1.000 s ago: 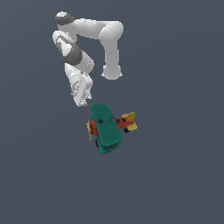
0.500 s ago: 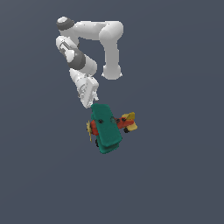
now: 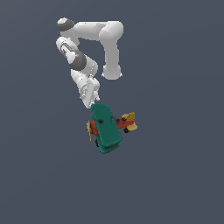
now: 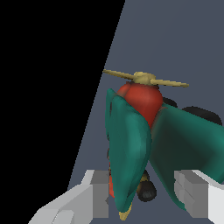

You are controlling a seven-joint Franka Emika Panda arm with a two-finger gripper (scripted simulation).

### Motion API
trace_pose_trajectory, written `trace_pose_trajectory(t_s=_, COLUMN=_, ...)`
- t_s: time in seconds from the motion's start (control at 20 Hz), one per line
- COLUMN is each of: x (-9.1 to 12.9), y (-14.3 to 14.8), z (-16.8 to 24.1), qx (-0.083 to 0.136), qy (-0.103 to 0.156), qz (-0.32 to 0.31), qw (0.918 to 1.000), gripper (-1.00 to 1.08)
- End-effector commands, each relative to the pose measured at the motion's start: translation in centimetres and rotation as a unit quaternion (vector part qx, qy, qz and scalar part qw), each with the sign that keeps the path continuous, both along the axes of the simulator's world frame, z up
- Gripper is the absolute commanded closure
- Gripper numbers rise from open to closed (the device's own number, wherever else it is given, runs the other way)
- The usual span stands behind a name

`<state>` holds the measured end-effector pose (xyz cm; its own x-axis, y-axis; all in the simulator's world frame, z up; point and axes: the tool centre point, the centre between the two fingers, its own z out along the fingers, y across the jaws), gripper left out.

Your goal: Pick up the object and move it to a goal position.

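plane: small toy biplane with green wings, red body, yellow propeller (image 3: 106,128), middle of the frame.
jaws: the white gripper (image 4: 142,197) is spread wide, one finger on each side of the wings.

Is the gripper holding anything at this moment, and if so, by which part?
Nothing is held. The gripper is open, its fingers standing either side of the teal-green wings of the small red-bodied toy biplane, with gaps visible.
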<state>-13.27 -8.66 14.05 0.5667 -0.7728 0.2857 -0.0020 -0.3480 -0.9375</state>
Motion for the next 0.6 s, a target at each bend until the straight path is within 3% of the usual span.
trace_pose_trajectory(t_s=0.0, x=0.01, y=0.12, z=0.12, qx=0.003, qy=0.0, qz=0.0, qw=1.0, gripper=-0.2)
trace_pose_trajectory(t_s=0.55, x=0.18, y=0.63, z=0.24, qx=0.012, qy=-0.001, qz=0.001, qw=0.9999, gripper=-0.2)
